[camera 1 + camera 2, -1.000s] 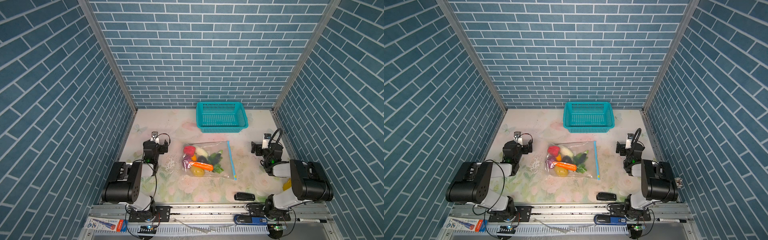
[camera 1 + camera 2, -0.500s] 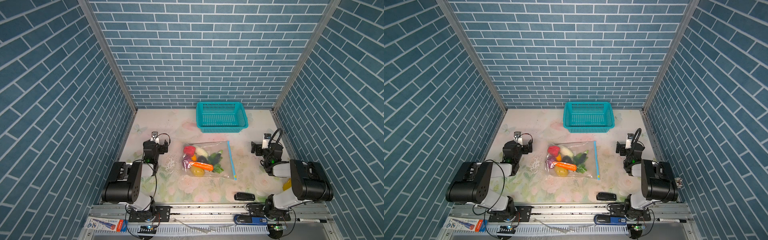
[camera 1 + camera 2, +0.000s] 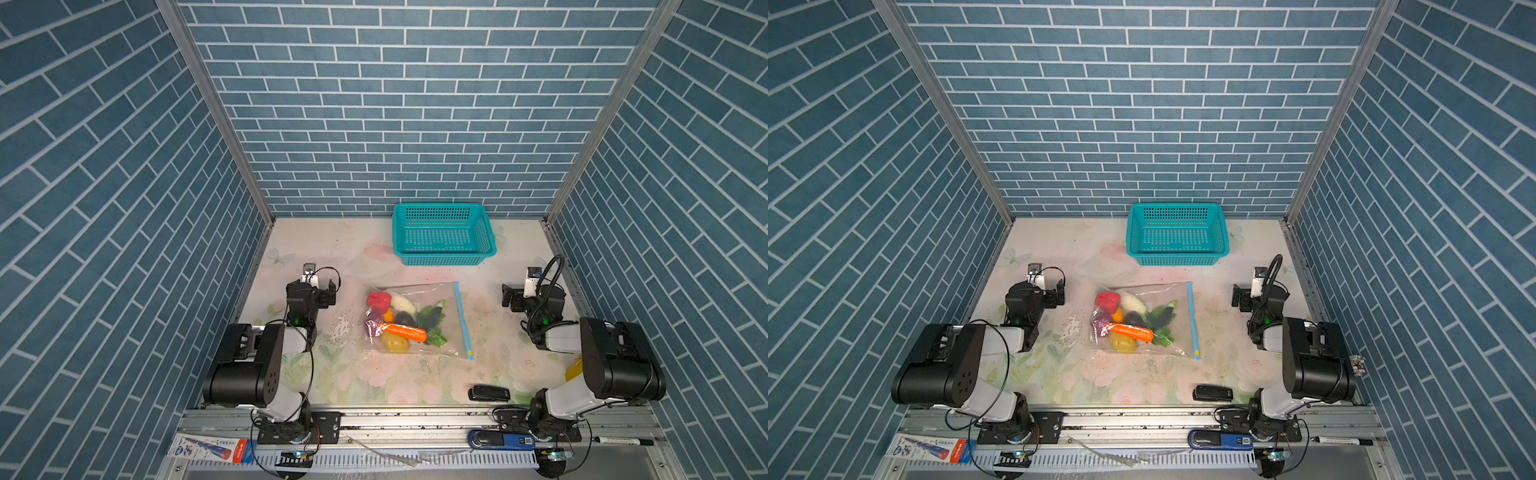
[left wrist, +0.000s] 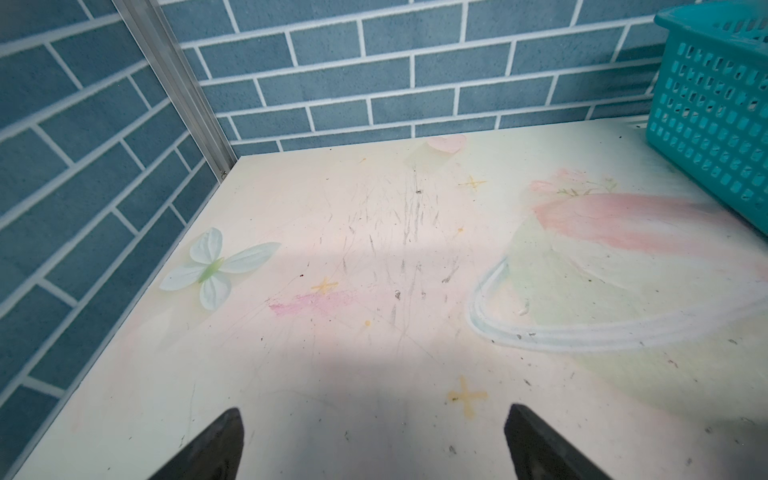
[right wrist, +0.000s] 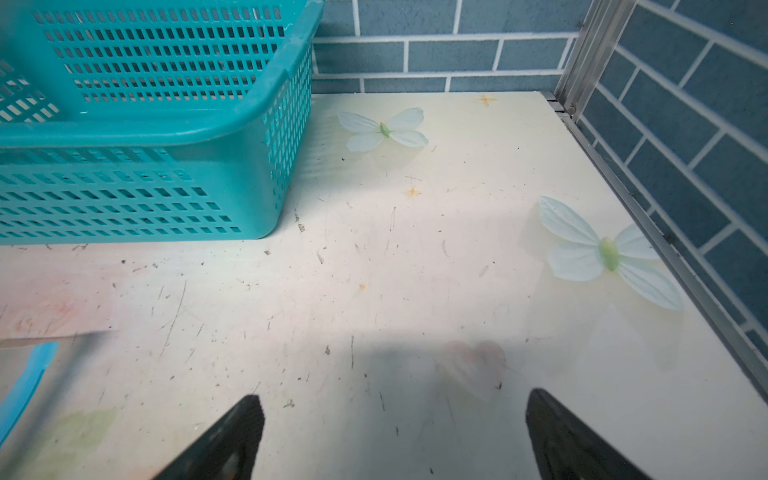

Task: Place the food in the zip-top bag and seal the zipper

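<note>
The zip-top bag lies flat mid-table with the food inside it: red piece, white piece, orange carrot, yellow potato, purple onion, dark eggplant, leafy greens. The light blue zipper runs along the bag's right edge, and its yellow slider sits at the near end. My left gripper rests left of the bag, open and empty. My right gripper rests right of the bag, open and empty. A bit of the zipper shows in the right wrist view.
A teal perforated basket stands against the back wall, beyond the bag. A small black device lies near the front edge. Brick walls close in the left, right and back sides.
</note>
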